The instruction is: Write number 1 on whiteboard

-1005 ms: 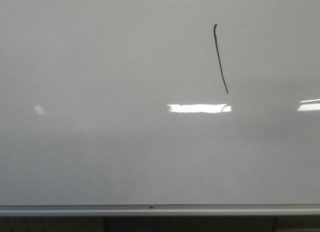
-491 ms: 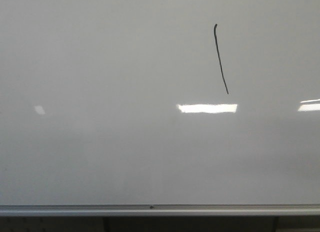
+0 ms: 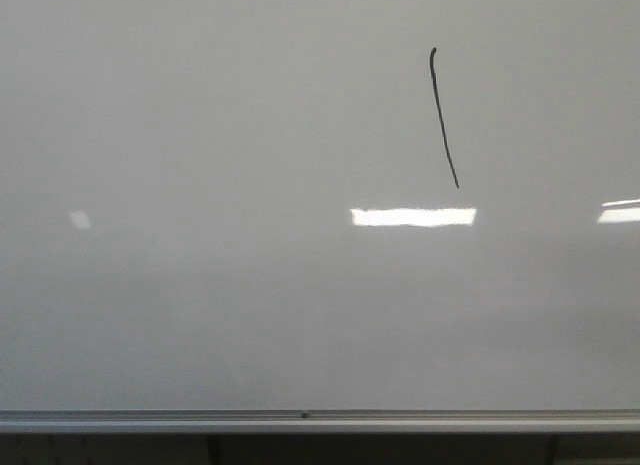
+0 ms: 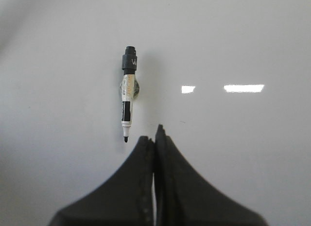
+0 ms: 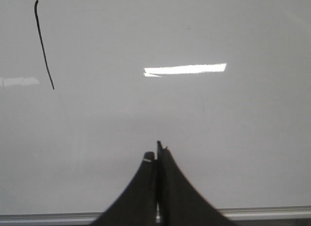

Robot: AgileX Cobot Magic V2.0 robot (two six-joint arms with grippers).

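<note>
- We see the 1 (image 3: 444, 117), a thin black slanted stroke, high and right of centre on the whiteboard (image 3: 200, 305).
- A bright reflection (image 3: 413, 217) lies just below it, not touching.
- A silver frame (image 3: 150, 421) runs along the board's lower edge.
- Our left gripper (image 4: 154, 138) is clenched on nothing; an uncapped marker (image 4: 128, 92) sits on the board just beside its tips.
- Our right gripper (image 5: 156, 153) is likewise clenched and empty, well apart from the 1.

marker (image 4: 127, 100) uncapped on whiteboard (image 4: 233, 41) | left hand (image 4: 155, 139) closed, empty

One whiteboard (image 3: 200, 315) — one marker (image 4: 128, 92)
</note>
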